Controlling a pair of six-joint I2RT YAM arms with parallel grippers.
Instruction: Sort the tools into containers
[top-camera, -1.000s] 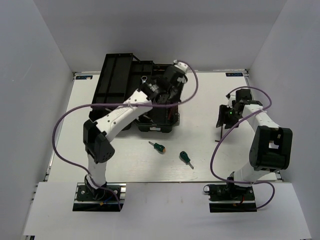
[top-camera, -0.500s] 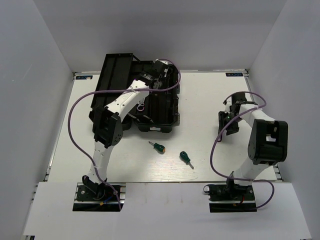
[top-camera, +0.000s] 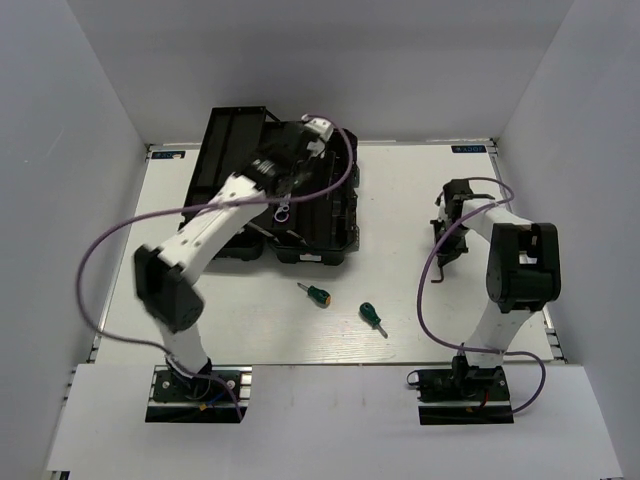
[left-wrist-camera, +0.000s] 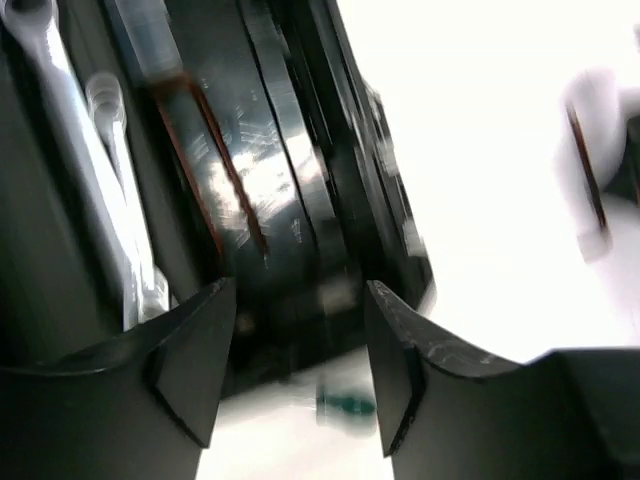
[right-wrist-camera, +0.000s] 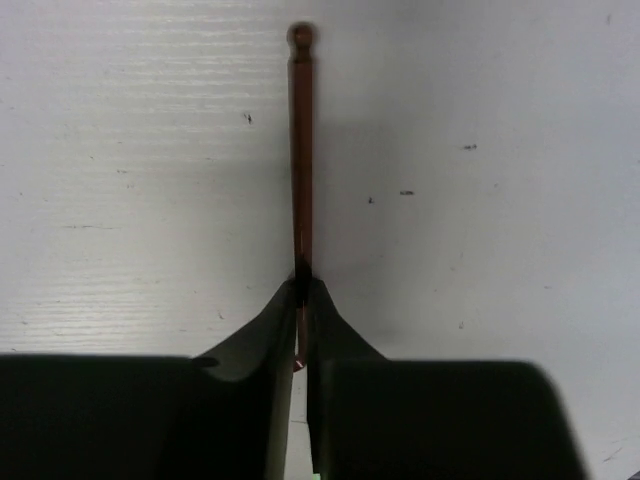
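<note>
I am pinching the right claw (right-wrist-camera: 301, 290) narrow on the hex key (right-wrist-camera: 300, 150) lying on the counter (right-wrist-camera: 500, 200) to lift it, while hovering the left claw (left-wrist-camera: 297, 305) wide and empty over the toolbox (left-wrist-camera: 270, 200), wrenches (left-wrist-camera: 70, 150) lying inside.

To count: one big black plastic toolbox (top-camera: 320, 238) and one white bench (top-camera: 420, 200). Two stubby green-handled screwdrivers: the left screwdriver (top-camera: 318, 294) and the right screwdriver (top-camera: 372, 317). Two silver wrenches: the wider wrench (left-wrist-camera: 60, 120) and the thinner wrench (left-wrist-camera: 120, 170). At least two thin rod-like hex keys (right-wrist-camera: 300, 150) can be seen.
</note>
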